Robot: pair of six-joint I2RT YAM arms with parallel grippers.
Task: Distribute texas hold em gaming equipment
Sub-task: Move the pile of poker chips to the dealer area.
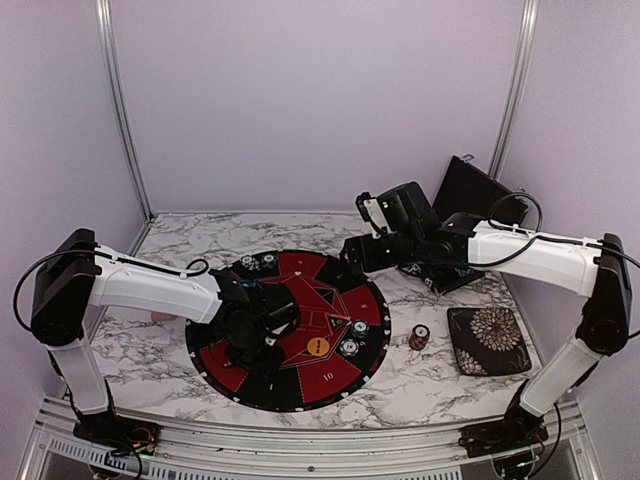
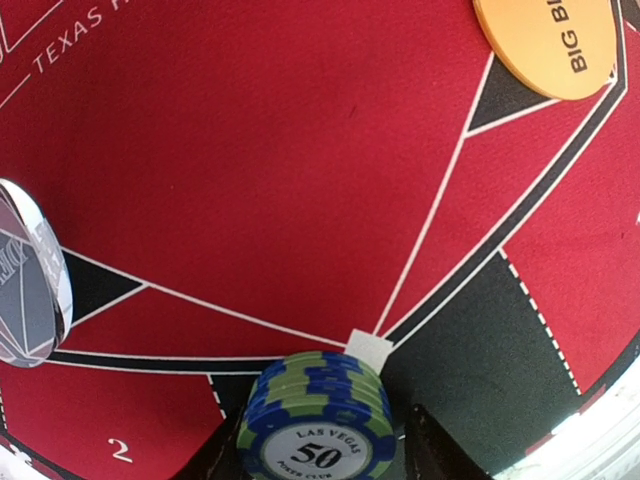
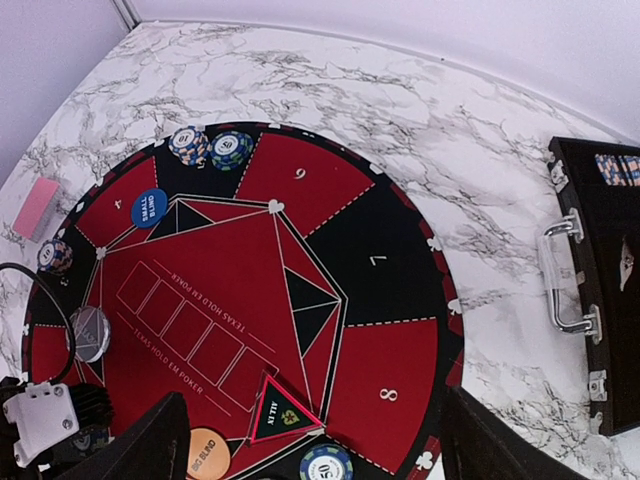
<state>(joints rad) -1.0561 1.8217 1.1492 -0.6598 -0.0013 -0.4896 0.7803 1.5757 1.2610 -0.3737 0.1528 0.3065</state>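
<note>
Left claw [image 1: 252,345], top view: low over the near-left part of the round game mat [image 1: 300,390], its tips hidden under the wrist, so the grip can't be read here. Orange disc [image 1: 318,347] lies on the mat just to its right, w/ a chip stack [image 1: 349,347] beyond that. Right claw [image 1: 352,252] hangs over the mat's far-right edge, well apart from the left one, nothing seen in it. A red chip stack [image 1: 419,337] stands off the mat on the worktop [image 1: 420,385], beside the flowered tray [image 1: 488,340].

Left wrist view: a blue-green chip stack [image 2: 315,425] marked 50 sits right between the two dark fingers [image 2: 440,450], which flank it closely; whether they're touching it I can't tell. It's at the mat's black rim, probably one player's spot. Orange disc [image 2: 548,45] well ahead to the right; a clear round disc [image 2: 32,272] off to the left.

Right wrist view: fingers [image 3: 140,445] spread wide, empty, high above the mat. Below lie a blue disc [image 3: 149,208], two chip stacks [image 3: 210,148] at the far rim, another stack [image 3: 326,464] near the close edge. Black case [image 3: 600,300] to the right, a pink card [image 3: 36,207] far left on the worktop.
</note>
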